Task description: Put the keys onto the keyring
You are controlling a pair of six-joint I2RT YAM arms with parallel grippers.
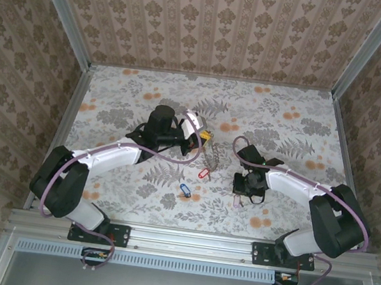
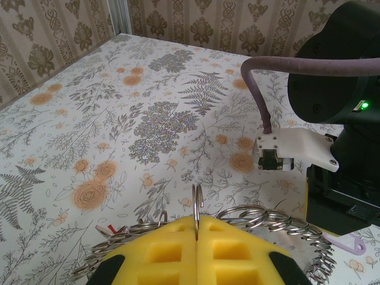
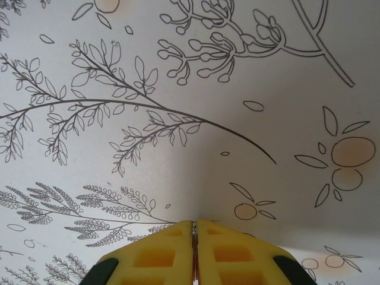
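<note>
Floral tabletop (image 1: 284, 127) | left gripper (image 2: 196, 228): pads clamped on one upright loop of keyring (image 2: 261, 215), rest of ring hanging down in a loop | right gripper (image 3: 193, 234): pads pressed together low over table, cannot tell if anything is held | red-tagged key (image 1: 204, 174) and blue-tagged key (image 1: 184, 189) loose between the arms

Keyring (image 2: 261, 217): bare grey metal wire, polished, glints on coils. Left hand (image 2: 196, 222) pads (image 2: 160, 252): yellow, foam-like, matt, moulded square recesses; same on right hand (image 3: 194, 228). Purple key tag (image 2: 351, 242): smooth plastic, dull sheen. Blue key tag (image 1: 184, 189), red key tag (image 1: 204, 173): plastic, finish too small to tell. Desk (image 2: 89, 124): smooth matt sheet, printed floral pattern. Cable (image 2: 256, 83): mauve, smooth rubbery sheath. Arm housing (image 2: 332, 65): black plastic, satin. Front rail (image 1: 191, 242): pale metal, dull finish.
</note>
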